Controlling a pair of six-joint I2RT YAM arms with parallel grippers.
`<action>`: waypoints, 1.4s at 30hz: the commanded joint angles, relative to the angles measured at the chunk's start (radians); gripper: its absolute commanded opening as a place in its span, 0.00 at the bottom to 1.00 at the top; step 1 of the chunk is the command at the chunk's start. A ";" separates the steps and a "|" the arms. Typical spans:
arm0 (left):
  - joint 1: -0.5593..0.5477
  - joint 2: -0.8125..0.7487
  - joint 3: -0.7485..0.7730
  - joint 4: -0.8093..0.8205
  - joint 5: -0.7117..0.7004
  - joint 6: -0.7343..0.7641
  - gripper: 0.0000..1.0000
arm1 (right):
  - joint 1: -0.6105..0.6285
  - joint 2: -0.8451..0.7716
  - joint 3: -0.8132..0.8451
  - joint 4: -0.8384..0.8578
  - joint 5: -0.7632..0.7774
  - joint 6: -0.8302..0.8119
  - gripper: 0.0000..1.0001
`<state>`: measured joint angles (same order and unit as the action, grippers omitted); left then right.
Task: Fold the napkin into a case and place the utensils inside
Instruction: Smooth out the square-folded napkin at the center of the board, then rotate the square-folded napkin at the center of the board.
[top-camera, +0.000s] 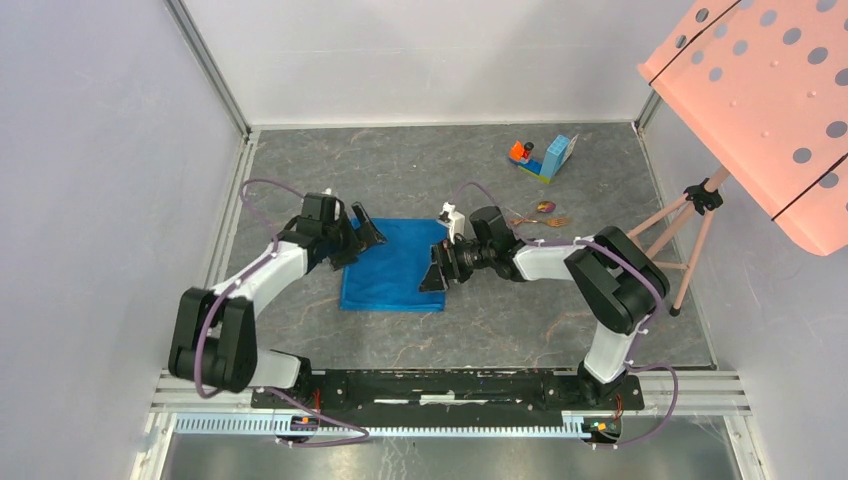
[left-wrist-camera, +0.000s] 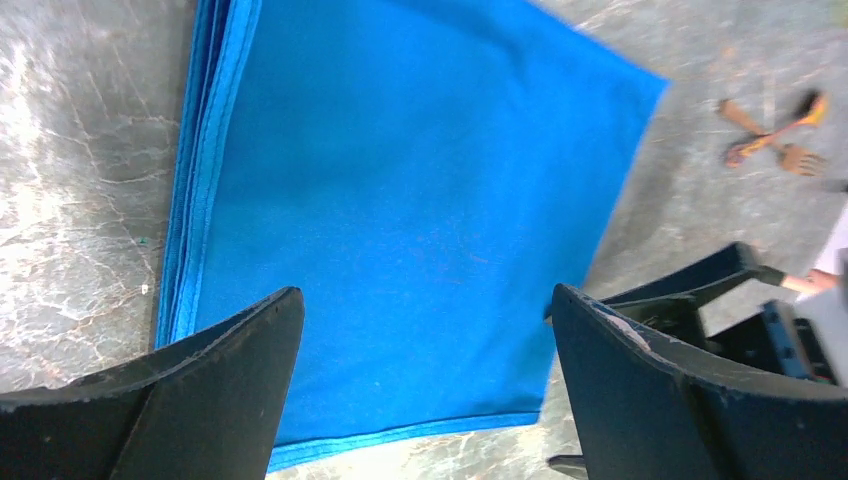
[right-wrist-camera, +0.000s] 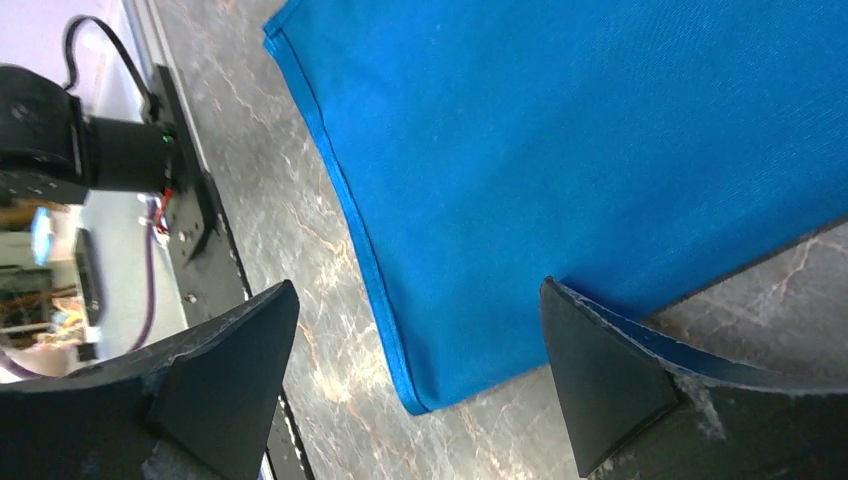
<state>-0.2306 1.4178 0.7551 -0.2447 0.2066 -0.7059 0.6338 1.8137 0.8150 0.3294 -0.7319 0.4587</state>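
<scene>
Folded blue napkin (top-camera: 395, 265) flat, utensils (top-camera: 545, 215) apart

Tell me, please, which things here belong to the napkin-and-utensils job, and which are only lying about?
Belong to the job:
blue napkin, lying flat in layers
copper-gold utensils, lying apart from it

Only lying about:
toy blocks, at the far side
tripod with pink perforated panel

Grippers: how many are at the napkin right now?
2. The left gripper hovers at the napkin, far left corner; the right gripper at its right edge; both open.
</scene>
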 joint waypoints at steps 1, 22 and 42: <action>0.004 -0.144 0.054 -0.040 -0.037 0.012 1.00 | 0.042 -0.097 0.007 -0.144 0.128 -0.137 0.96; 0.006 -0.401 0.117 -0.245 -0.098 0.047 1.00 | 0.210 0.089 0.239 -0.429 0.321 -0.226 0.85; 0.005 -0.274 0.110 -0.091 0.108 -0.051 1.00 | -0.189 0.367 0.860 -0.651 0.170 -0.501 0.91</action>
<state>-0.2306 1.1007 0.8722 -0.4599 0.2100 -0.7063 0.4286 2.1075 1.4685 -0.2268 -0.4606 -0.0505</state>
